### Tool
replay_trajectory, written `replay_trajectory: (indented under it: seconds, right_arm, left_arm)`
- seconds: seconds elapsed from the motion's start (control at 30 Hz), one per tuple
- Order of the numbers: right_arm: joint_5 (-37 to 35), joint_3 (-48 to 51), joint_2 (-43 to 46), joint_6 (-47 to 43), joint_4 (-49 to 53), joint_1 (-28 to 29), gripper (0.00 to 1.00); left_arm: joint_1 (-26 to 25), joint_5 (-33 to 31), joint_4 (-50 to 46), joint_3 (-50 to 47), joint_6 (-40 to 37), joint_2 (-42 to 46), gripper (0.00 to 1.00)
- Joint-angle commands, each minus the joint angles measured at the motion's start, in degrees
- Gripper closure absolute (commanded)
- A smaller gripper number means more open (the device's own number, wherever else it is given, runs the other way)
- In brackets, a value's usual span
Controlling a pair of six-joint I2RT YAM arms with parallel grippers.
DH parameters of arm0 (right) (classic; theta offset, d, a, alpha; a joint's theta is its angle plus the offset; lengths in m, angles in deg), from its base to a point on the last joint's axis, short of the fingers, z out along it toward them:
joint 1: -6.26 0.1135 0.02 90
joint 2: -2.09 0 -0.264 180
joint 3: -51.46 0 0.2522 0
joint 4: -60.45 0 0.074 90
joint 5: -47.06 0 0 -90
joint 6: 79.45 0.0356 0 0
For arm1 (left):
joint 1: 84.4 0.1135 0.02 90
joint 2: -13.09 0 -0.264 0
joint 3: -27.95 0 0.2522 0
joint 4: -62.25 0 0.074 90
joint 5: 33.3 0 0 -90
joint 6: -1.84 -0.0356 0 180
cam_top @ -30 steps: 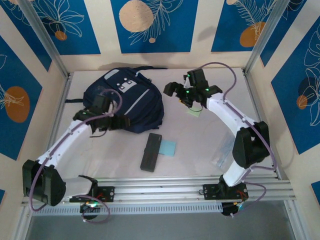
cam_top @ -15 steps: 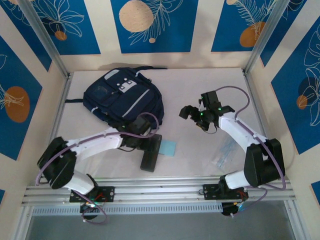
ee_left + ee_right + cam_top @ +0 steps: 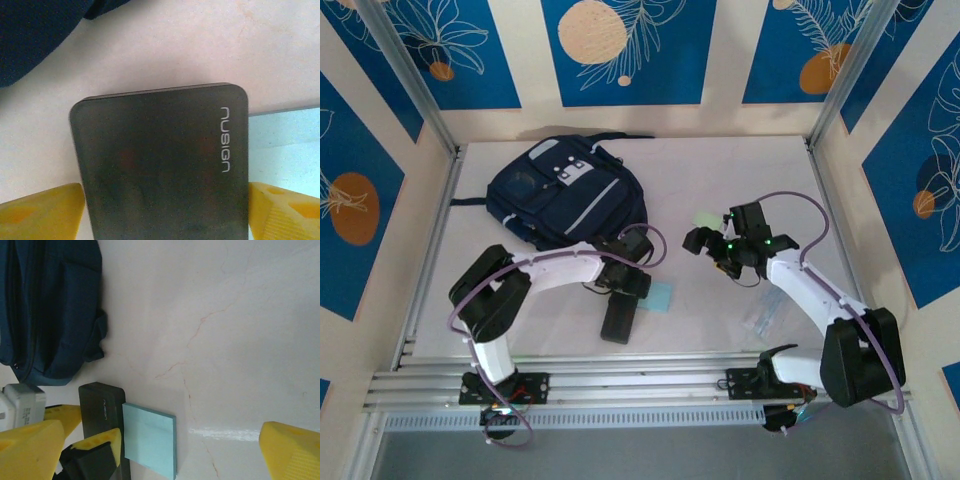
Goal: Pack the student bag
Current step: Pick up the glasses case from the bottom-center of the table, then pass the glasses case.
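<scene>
Bag (image 3: 565, 200): flat near table's (image 3: 720, 165) far-left corner.
Handling: likely soft, floppy, fairly light; pinch fabric by a zip edge.
Left claw (image 3: 632, 283): astride case (image 3: 160, 165); clamped or not, cannot tell.
Right claw (image 3: 710, 243): wide apart, empty.

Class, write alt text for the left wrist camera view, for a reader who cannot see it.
A dark grey case marked "nusign" lies on the pale table, flanked by the left pincer's yellow fingertips. The navy student bag's edge shows top left, a light blue pad at right.
</scene>
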Motion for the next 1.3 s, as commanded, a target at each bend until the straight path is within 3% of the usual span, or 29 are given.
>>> replay_trajectory:
  seconds: [0.0,0.13,0.23,0.3,0.53,0.83,1.13,1.27]
  right_arm:
    - [0.0,0.4,1.3,0.1,0.3,-0.5,0.01]
    - [0.4,-0.1,1.4,-0.2,0.2,-0.6,0.00]
    - [0.3,-0.3,1.8,-0.6,0.7,-0.7,0.00]
    - [0.5,-0.2,2.3,-1.2,0.8,-0.7,0.00]
    - [5.9,1.8,5.8,-5.9,-3.9,-0.6,0.01]
    - [17.6,7.2,5.8,-8.8,-20.9,3.9,0.01]
    - [18.0,4.6,-4.1,-9.4,-33.5,13.3,0.00]
    - [18.8,1.2,-9.1,-8.7,-36.0,15.4,0.12]
  left_arm:
    - [-0.3,-2.6,-0.7,1.4,-0.9,-1.2,0.20]
    - [-0.3,-1.2,0.1,1.8,-0.8,-2.5,0.20]
    - [-0.3,-1.0,-0.4,2.3,-0.9,-2.5,0.36]
    - [-0.3,-1.1,-1.0,2.8,-0.7,-0.9,0.40]
    - [0.9,0.1,-5.6,9.4,0.0,6.7,0.38]
    - [10.9,5.9,-5.6,20.4,2.1,5.3,0.37]
    - [12.7,12.9,-2.1,23.5,6.2,2.7,0.37]
    - [12.7,13.7,0.4,20.5,7.8,4.0,0.37]
